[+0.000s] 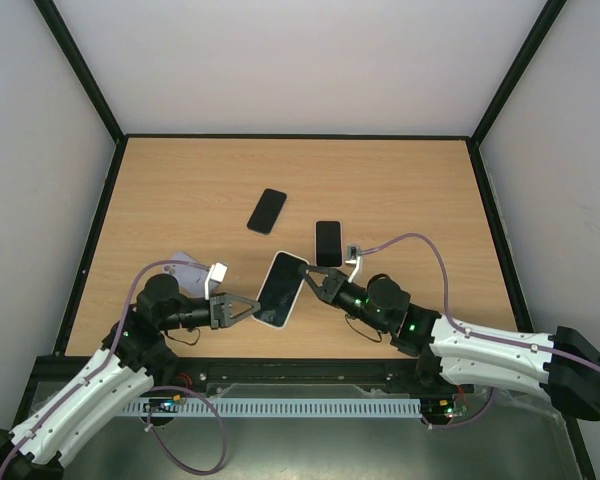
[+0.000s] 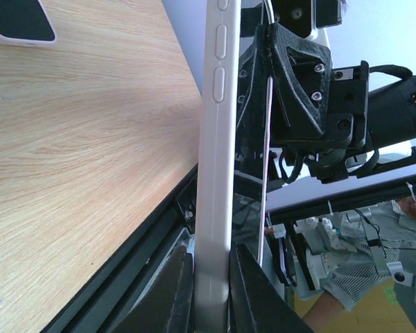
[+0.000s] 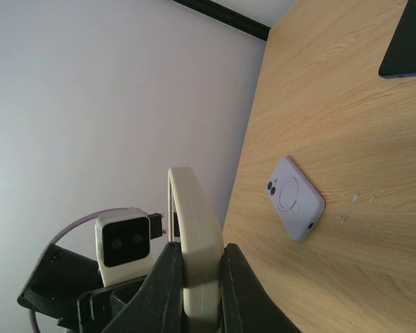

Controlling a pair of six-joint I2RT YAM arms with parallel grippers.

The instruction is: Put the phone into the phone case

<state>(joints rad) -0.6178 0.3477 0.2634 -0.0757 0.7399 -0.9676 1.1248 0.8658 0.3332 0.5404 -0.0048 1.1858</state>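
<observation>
Seating step: the left tool (image 1: 254,306) and right tool (image 1: 311,282) each pinch an end of the white case (image 2: 215,208) between them. The phone (image 1: 282,283) appears inside. Next, likely, its edges need pressing home.

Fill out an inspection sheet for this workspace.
Surface: wooden table, bare grain, no spills seen.
Job's things: white-cased phone held between the arms; whether it is fully seated cannot be told.
Clutter: dark phone and second dark phone lying flat; lilac case flat, back up.
Grippers: left pincer and right pincer, each shut on an end of the white-cased phone.
Cables: lilac cables loop off each arm.
Surroundings: white walls, black frame.
</observation>
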